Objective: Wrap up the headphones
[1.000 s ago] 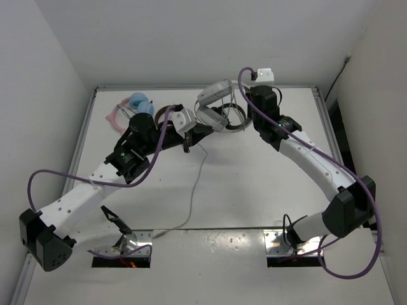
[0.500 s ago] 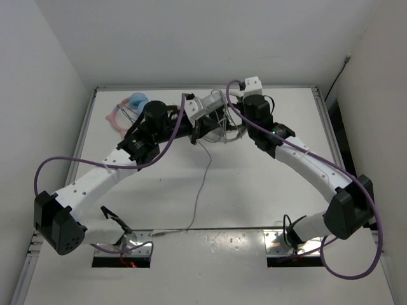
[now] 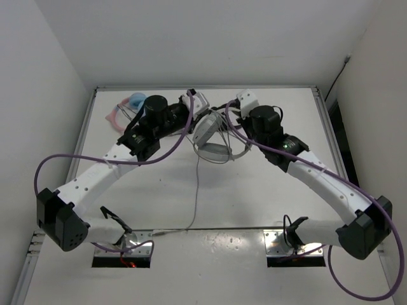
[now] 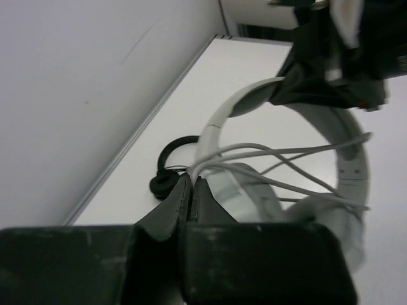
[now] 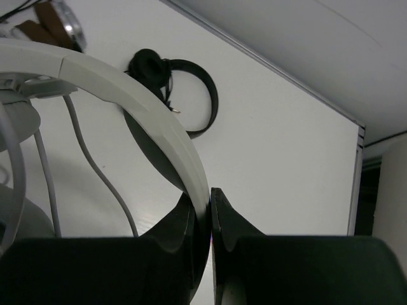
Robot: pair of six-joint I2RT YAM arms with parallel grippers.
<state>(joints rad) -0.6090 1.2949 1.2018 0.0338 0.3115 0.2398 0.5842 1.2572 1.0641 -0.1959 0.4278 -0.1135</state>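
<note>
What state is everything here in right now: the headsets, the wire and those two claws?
white headphones: held up above the table by the headband.
cable: some loops across the headphones, the rest trailing to the near edge.
left gripper: jaws shut on the cable.
right gripper: jaws shut on the headband.
small black headphones: lying flat, untouched.
pink and blue headphones: lying far left.
</note>
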